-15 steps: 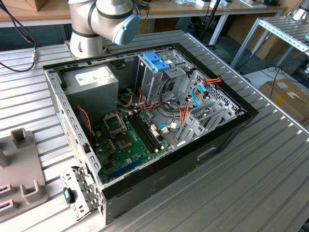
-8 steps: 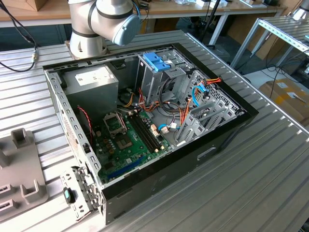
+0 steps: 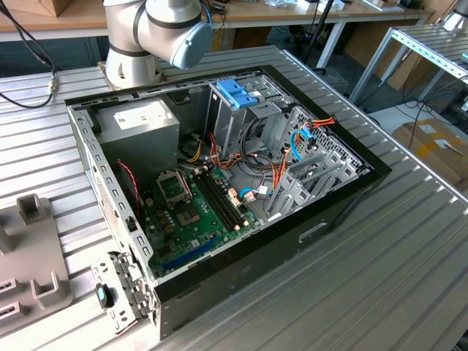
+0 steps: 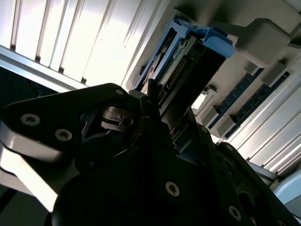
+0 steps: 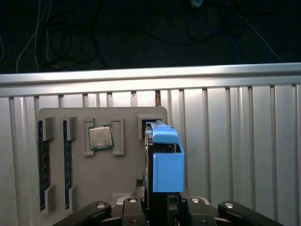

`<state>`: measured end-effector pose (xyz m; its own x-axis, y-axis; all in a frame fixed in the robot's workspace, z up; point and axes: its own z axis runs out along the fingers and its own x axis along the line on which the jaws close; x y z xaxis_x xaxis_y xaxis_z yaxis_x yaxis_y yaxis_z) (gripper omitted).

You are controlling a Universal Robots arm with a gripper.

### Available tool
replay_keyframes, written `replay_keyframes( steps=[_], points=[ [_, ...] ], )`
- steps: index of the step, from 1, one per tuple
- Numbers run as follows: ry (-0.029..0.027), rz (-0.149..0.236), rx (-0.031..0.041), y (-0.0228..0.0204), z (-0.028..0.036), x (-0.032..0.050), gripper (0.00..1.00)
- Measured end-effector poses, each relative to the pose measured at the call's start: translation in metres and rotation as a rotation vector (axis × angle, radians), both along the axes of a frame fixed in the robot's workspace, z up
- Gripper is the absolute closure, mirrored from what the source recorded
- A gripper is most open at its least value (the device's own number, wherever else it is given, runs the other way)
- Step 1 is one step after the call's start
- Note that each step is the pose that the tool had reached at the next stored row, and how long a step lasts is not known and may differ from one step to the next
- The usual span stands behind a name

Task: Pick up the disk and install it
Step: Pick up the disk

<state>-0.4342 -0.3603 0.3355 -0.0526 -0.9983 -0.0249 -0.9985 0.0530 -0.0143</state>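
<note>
In the first wrist view the disk (image 5: pixel 168 165) is standing on edge in a slot of the grey holder (image 5: pixel 127 174), its long axis pointing straight into the gripper (image 5: pixel 162 207) straddling its near end. The jaws are clamping it, with a light blue carrier wrapping its dark edge.

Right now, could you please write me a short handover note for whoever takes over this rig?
Gripper: positioned at the disk; clamped on it.
Disk: on edge at the grey holder tray, beside the processor chip.
Done: gripper lined up on the disk.
Left: the disk is not yet installed in the open computer case.
</note>
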Motion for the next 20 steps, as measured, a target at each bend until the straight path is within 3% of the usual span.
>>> replay_keyframes(
  steps=[6, 17, 20],
  points=[
    [-0.0001, 0.000, -0.0014, 0.0000, 0.0138, 0.0000, 0.65],
    [-0.0001, 0.000, -0.0043, 0.0000, 0.0472, 0.0000, 0.65],
    [-0.0001, 0.000, -0.0051, 0.0000, 0.0620, 0.0000, 0.65]
  ],
)
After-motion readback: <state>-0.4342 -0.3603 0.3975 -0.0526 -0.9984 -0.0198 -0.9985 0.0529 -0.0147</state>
